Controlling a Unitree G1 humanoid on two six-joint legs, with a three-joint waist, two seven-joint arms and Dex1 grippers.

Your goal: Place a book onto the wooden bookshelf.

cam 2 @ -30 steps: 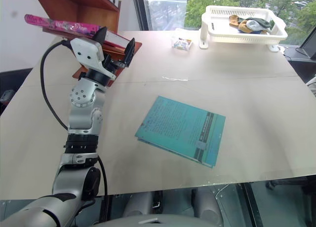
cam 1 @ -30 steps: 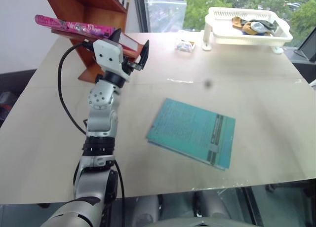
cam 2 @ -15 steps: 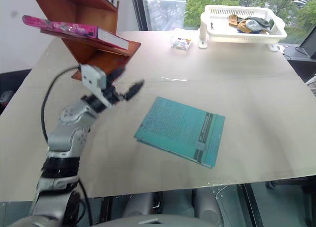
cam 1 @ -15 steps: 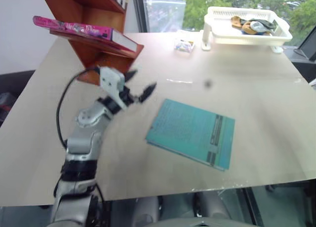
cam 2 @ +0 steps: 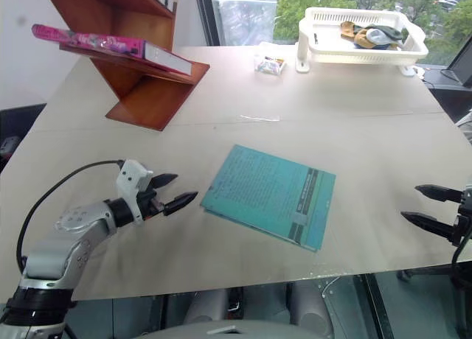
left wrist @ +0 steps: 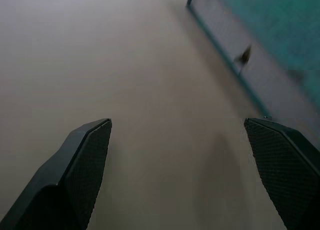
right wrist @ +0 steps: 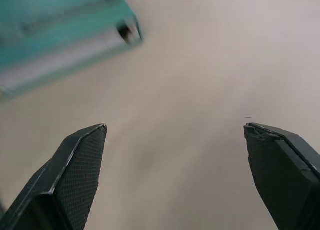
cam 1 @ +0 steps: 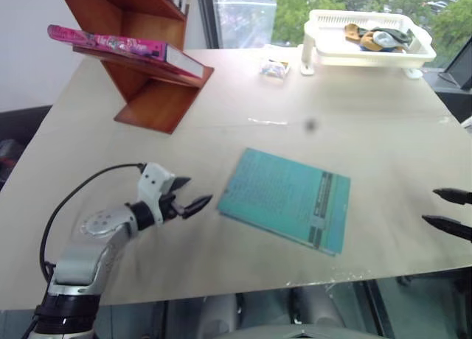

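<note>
Pink book [cam 1: 122,44] lies flat on a slanted board of the wooden bookshelf [cam 1: 147,96], far-left end poking out past the board's upper end. Teal book is still on the table; step in hand, as I judge it, is lowering both arms on either side of it to take it.

L gripper [cam 2: 171,191]: fingers spread wide, nothing between them, low over the table [cam 1: 221,103]. Shelf and pink book sit well beyond it, up and off to its outer side, far apart. Teal book [cam 1: 287,197] lies just ahead of the fingertips, near but not touching.

R gripper [cam 2: 428,206]: also spread, nothing held, hanging by the table's near right edge. Teal book is off to its inner side, apart. Pink book is far across the table from it.

To do this well:
- Keep L fingertips off the teal book's edge while lowering; a nudge would slide it.
- Keep both pincers released for now, no need to clench yet.
- Don't swing L arm back toward the shelf; the book overhangs and could prob. be knocked off.
- Mind the L arm's cable loop near the table's surface.

Count:
- Books: 2 (1 pink, 1 teal).
- Bookshelf: 1.
- White basket tray [cam 1: 324,51]: 1, far beyond both grippers, some small items inside, can't tell what.
- Small clear packet [cam 1: 274,68] next to the tray: 1.
- Grippers: 2.
</note>
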